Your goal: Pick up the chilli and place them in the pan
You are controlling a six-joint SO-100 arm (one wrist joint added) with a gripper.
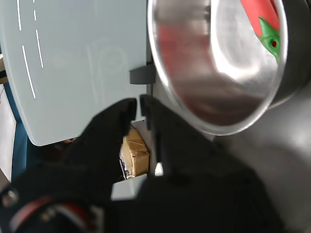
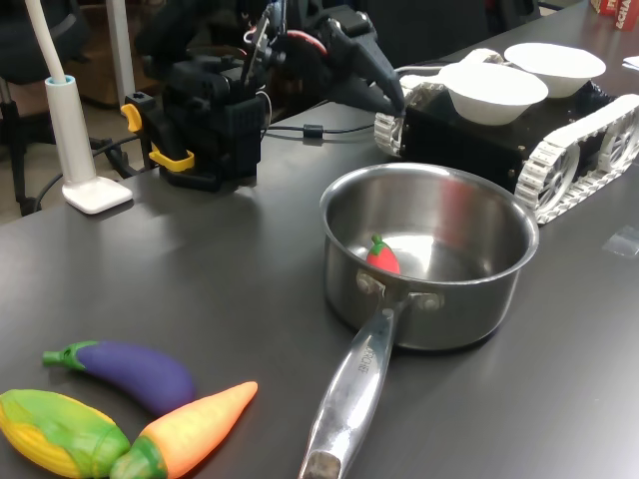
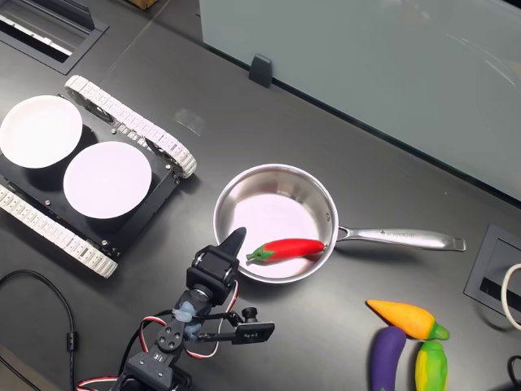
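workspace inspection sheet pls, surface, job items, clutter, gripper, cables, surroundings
Surface: dark table, no spills seen.
Job's things: chilli lies inside the pan.
Clutter: eggplant, carrot and corn beside the pan handle; tracked vehicle carrying two white bowls.
Gripper: gripper shut, empty, at the pan rim.
Cables: black cable on the table; arm wiring.
Surroundings: glass partition; white lamp base.

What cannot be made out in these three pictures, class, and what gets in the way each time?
- Chilli: wrist view, cut off by the top edge; only part shows.
- Gripper: wrist view, dark and blurred, so open or shut is unclear; second exterior view, too small to tell.
- Chilli: first exterior view, lower part hidden behind the pan wall.
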